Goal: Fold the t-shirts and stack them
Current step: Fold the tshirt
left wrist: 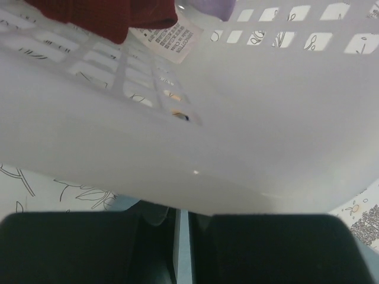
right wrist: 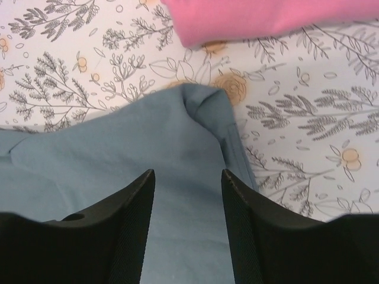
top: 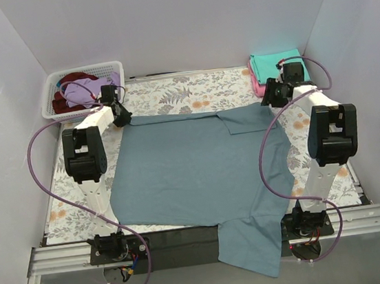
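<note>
Top external: slate-blue t-shirt [top: 194, 176] lies spread flat, mostly smooth.

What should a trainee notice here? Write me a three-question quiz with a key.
1. True or false: the teal t-shirt lies on the pink t-shirt.
2. Fill in: the dark red t-shirt sits in the white ___.
3. Which hangs off the table's near edge? A blue-grey t-shirt; B teal t-shirt; C dark red t-shirt.
Key: 1 true; 2 lattice basket; 3 A.
</note>
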Controlling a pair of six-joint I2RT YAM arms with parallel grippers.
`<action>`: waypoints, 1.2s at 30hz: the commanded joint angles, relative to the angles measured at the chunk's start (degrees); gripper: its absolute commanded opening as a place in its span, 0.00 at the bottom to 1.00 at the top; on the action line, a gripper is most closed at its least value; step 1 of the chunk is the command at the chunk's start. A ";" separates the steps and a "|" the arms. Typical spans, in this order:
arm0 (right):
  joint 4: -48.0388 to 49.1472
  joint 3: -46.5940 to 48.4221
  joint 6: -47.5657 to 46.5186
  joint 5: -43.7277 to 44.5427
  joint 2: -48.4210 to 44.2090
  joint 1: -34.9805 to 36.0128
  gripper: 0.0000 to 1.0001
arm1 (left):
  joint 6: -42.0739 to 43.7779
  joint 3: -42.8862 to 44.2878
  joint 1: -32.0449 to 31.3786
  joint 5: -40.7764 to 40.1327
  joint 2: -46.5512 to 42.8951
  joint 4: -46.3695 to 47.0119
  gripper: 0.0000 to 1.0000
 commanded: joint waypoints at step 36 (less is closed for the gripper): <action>9.99 -20.79 5.83 -13.32 -4.86 -9.38 0.41 | 0.08 -0.32 0.26 3.19 -0.92 0.76 0.00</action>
